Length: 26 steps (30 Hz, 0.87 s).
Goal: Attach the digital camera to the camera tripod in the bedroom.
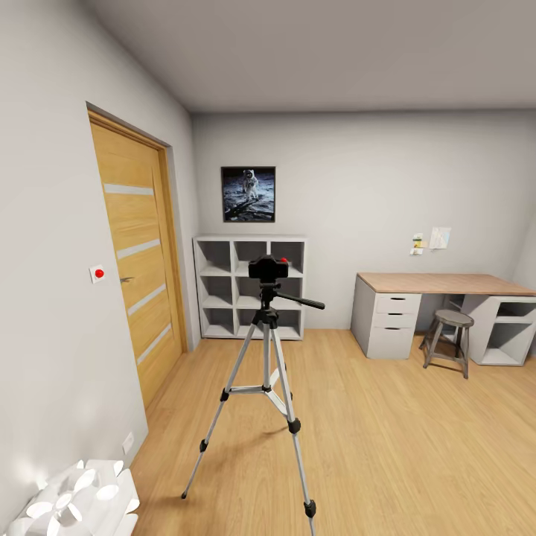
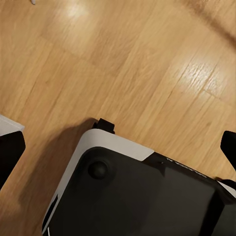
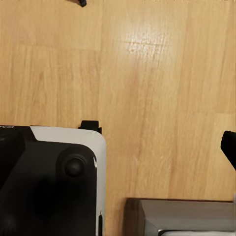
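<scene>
The digital camera (image 1: 268, 268), a small black box with a red spot on top, sits on the black head of the camera tripod (image 1: 266, 357). The tripod stands on the light wood floor in the middle of the bedroom, its pan handle (image 1: 304, 301) pointing right. My left gripper (image 2: 118, 150) hangs open over the floor beside my base, one black fingertip (image 2: 10, 152) at each side of the left wrist view. In the right wrist view a single black fingertip (image 3: 229, 146) of my right gripper (image 3: 118, 147) shows at the far edge, set wide and holding nothing.
A wooden door (image 1: 138, 260) is on the left wall. White cube shelves (image 1: 249, 286) and an astronaut poster (image 1: 248, 193) stand behind the tripod. A wood-topped desk (image 1: 439, 284) and stool (image 1: 449, 339) are at the right. A white object (image 1: 74, 502) lies at the lower left. My base (image 2: 137, 196) is below both wrists.
</scene>
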Available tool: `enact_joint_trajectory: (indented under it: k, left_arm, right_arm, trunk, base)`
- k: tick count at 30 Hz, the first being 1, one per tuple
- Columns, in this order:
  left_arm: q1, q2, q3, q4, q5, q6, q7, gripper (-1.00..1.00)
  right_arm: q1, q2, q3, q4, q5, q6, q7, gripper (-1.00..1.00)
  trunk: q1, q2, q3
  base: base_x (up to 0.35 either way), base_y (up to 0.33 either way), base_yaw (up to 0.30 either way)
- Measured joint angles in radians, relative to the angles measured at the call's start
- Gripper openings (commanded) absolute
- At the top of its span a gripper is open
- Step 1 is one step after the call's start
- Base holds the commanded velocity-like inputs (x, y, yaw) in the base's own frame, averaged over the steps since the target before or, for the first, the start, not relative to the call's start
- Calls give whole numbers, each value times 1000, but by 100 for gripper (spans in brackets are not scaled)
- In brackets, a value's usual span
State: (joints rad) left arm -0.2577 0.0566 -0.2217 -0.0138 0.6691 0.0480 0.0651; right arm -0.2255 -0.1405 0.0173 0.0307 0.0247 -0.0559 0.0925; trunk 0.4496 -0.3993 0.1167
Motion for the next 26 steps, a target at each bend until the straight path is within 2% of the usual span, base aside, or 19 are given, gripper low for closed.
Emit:
enact_joint_trajectory:
  k: [26]
  left_arm:
    - [0,1,-1,0,0,0,0,100]
  right_arm:
    - [0,1,2,0,6,6,0,100]
  trunk:
    - [0,0,11]
  base:
    - [0,0,0]
